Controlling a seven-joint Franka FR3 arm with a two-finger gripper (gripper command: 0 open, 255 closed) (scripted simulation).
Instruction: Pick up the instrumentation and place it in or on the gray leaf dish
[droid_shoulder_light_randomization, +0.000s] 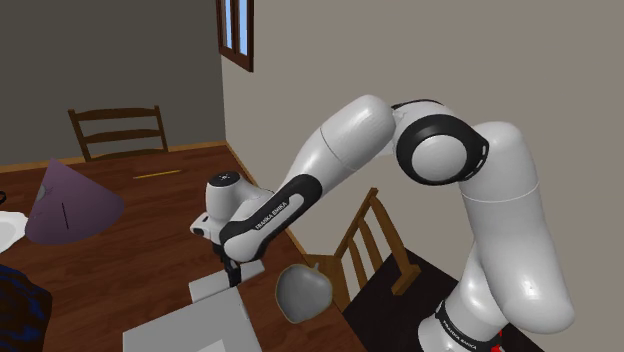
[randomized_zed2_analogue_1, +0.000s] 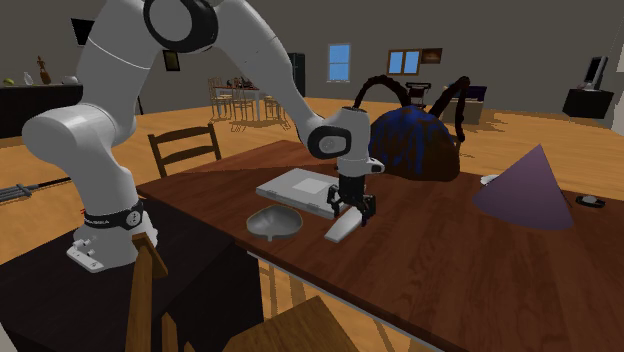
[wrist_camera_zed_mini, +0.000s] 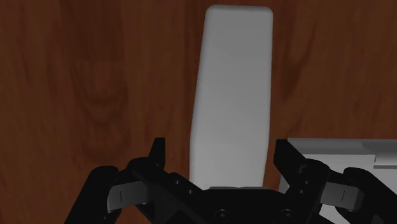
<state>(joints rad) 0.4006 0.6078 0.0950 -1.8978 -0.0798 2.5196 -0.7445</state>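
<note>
gripper (wrist_camera_zed_mini: 219, 149) wide open, straddling one end of the pale flat instrumentation (wrist_camera_zed_mini: 232, 95), which lies on the table (randomized_zed2_analogue_1: 450, 270) near its stand-side edge, beside the grey leaf dish (randomized_zed2_analogue_1: 275, 222). Risk: gripped near one end, it may pivot and slip when lifted

- A dark reddish wooden surface (droid_shoulder_light_randomization: 150, 230) with plain grain carries the things here.
- A purple cone (droid_shoulder_light_randomization: 65, 205) stands upright on it, toward the shoulder view's left.
- A thin yellow stick (droid_shoulder_light_randomization: 158, 175) lies flat beyond the cone, near the far end.
- A flat grey slab (randomized_zed2_analogue_1: 295, 187) lies close to the surface's edge.
- A dark blue bag (randomized_zed2_analogue_1: 415, 145) with looping black straps sits behind the slab in the second exterior view.
- One wooden chair (droid_shoulder_light_randomization: 120, 130) stands at the far end, and another chair (droid_shoulder_light_randomization: 370, 245) stands along the side.
- A dark-framed window (droid_shoulder_light_randomization: 236, 30) with blue panes is set high in the wall.
</note>
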